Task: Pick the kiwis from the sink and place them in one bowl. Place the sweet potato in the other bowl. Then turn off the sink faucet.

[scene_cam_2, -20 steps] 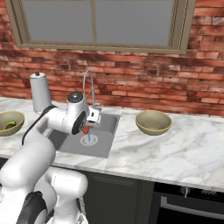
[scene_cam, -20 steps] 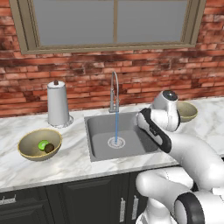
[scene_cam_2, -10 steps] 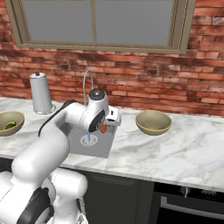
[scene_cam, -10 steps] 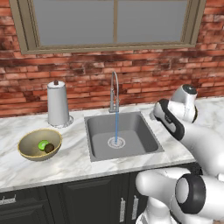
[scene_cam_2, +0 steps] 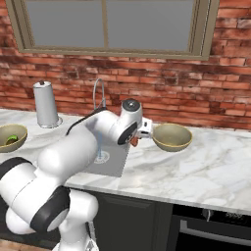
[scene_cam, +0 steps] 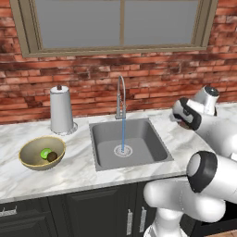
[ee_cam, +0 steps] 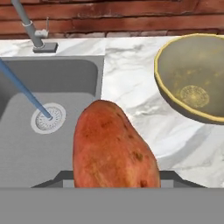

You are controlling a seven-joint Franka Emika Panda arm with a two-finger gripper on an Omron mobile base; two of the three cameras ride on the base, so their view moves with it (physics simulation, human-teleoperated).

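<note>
At the worktop's left end, one bowl [scene_cam: 41, 152] contains both kiwis [scene_cam: 48, 155]. The sink [scene_cam: 129, 143] sits mid-worktop, with the sink faucet [scene_cam: 121, 97] running water onto its drain. Past the sink's right edge, the gripper [scene_cam_2: 138, 136] is clamped on the sweet potato [ee_cam: 113, 148], just short of the other bowl [scene_cam_2: 171, 137].

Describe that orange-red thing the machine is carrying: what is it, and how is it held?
It is a sweet potato, oblong with a tapered top, its orange-red skin mottled with darker brown specks. The gripper has its jaws shut on it, holding it in the air above the marble counter between the sink and an empty olive-gold bowl. It touches nothing else.
</note>
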